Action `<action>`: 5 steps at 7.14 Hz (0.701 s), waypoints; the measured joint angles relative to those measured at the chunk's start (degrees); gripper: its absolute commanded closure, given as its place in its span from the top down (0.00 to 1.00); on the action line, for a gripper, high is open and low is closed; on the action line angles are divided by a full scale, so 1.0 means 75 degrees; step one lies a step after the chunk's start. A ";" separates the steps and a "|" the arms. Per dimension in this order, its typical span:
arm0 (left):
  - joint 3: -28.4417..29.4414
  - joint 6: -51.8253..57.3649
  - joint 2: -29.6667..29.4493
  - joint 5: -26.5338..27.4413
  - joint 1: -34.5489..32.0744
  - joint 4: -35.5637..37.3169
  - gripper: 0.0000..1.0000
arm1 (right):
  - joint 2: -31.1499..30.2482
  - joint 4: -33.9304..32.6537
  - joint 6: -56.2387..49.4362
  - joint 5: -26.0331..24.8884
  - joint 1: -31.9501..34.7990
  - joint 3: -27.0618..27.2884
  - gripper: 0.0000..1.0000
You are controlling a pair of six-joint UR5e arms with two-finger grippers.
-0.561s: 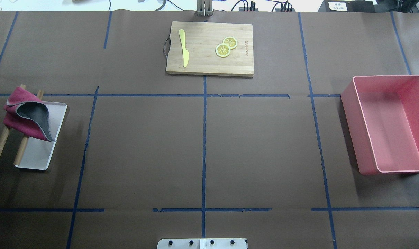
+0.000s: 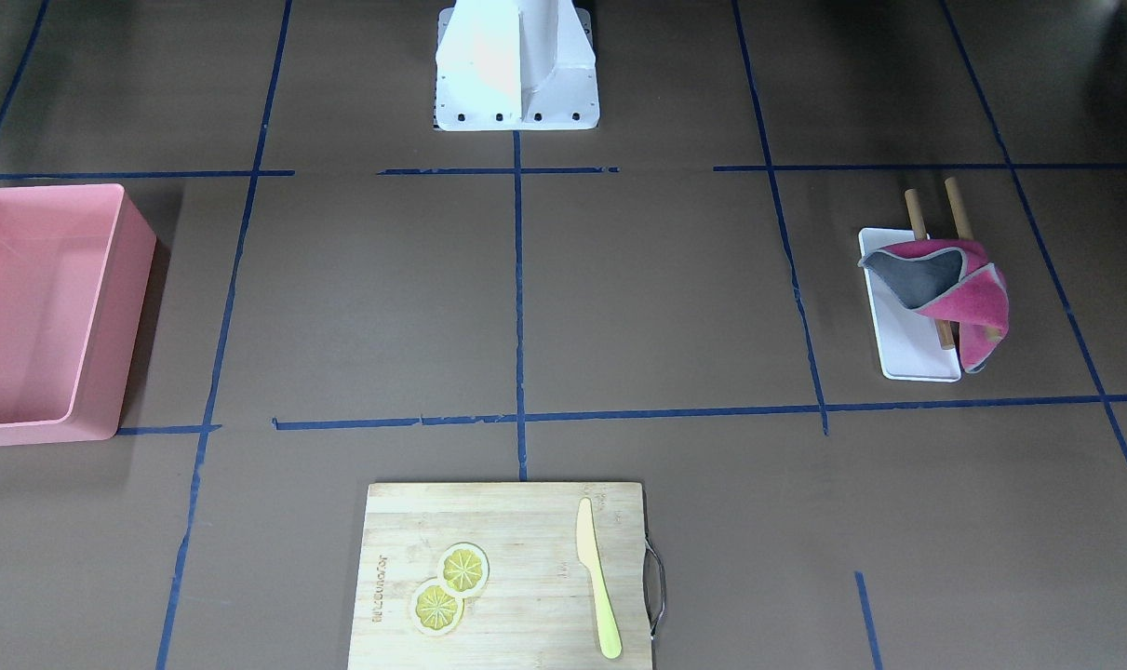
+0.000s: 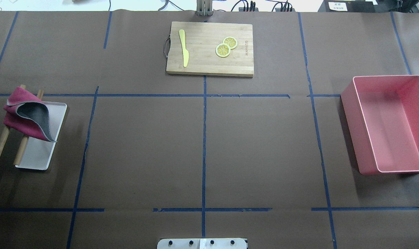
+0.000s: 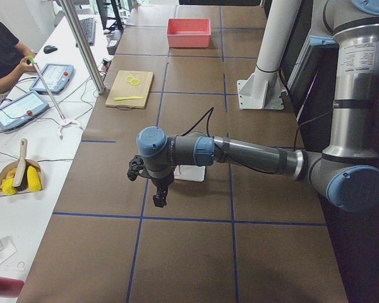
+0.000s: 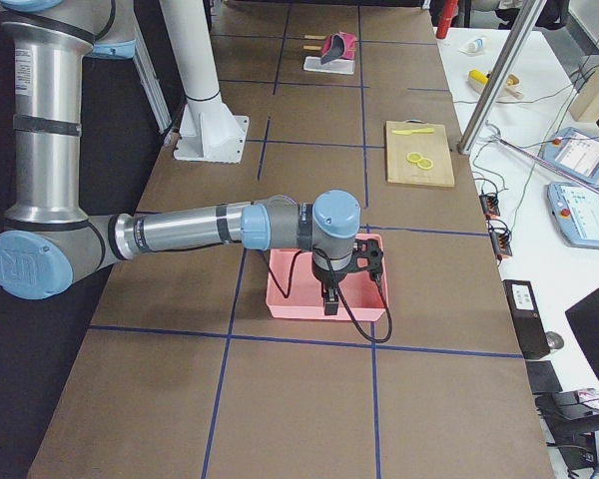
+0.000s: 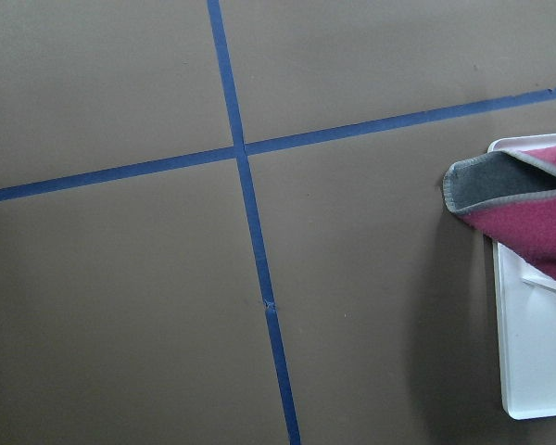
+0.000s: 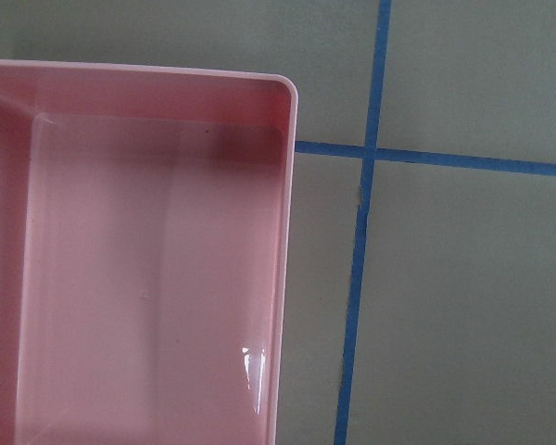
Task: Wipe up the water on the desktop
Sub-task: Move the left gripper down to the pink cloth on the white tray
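mounting plate (image 3: 202,243) of the robot sits at the near edge of the desktop (image 3: 143,155), the brown sheet gridded with blue tape. no puddle or wet patch can be made out on it in any view, so the spot to be wiped cannot be told.

the left gripper (image 4: 159,201) hangs low over the desktop just beside a white tray (image 3: 39,157). the right gripper (image 5: 329,302) hangs over a corner of the pink bin (image 3: 349,131). each shows only in a side view, so whether their fingers are spread or pressed together cannot be told.

a magenta cloth with a grey underside (image 3: 26,116) is draped over two wooden rods (image 3: 1,145) above the tray, one corner drooping free. it probably hangs that way so a fold can be pinched without scraping the tray. the left arm looks best placed to fetch it. the bin, well apart on the other side, may be meant for the used cloth.

farthest off lies a bamboo cutting board (image 3: 202,65) bearing a yellow knife (image 3: 184,48) and two lemon slices (image 3: 223,50). it would hinder only a wipe carried that far.
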 measured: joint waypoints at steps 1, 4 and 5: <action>-0.0041 -0.0017 0.0001 -0.0012 -0.0001 -0.0006 1.00 | -0.0076 0.0015 -0.0009 0.0015 0.0000 -0.0003 1.00; -0.0195 0.0005 0.0062 -0.0033 -0.0001 -0.0022 1.00 | -0.0216 0.0040 -0.0025 0.0028 0.0000 -0.0036 1.00; -0.0240 0.0037 0.0185 -0.0054 -0.0001 -0.0053 1.00 | -0.0220 0.0041 -0.0017 0.0039 0.0000 -0.0032 1.00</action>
